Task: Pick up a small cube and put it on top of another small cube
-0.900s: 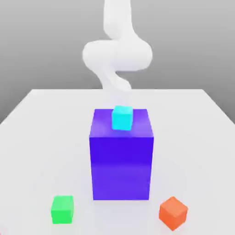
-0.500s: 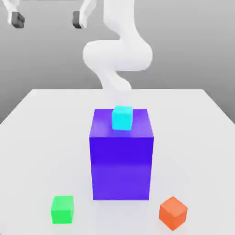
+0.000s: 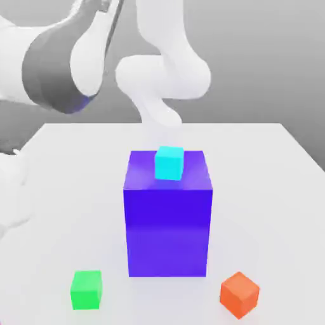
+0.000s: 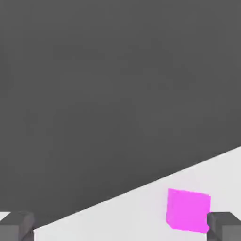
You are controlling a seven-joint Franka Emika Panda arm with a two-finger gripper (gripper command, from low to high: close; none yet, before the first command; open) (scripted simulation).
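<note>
Hand view alone shows a magenta cube (image 4: 188, 210) (gripper (image 4: 120, 227) spread).

No readable text, labels, numbers or signs on any surface.

Magenta cube (image 4: 188, 210) on white table (image 4: 117, 219); jaws spread wide.

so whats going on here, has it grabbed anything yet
Nothing is grabbed yet. The hand is open and empty, up off the white table, with a magenta cube in the hand view. A cyan cube sits on top of the big blue block. A green cube and an orange cube lie on the table in front of it.
</note>
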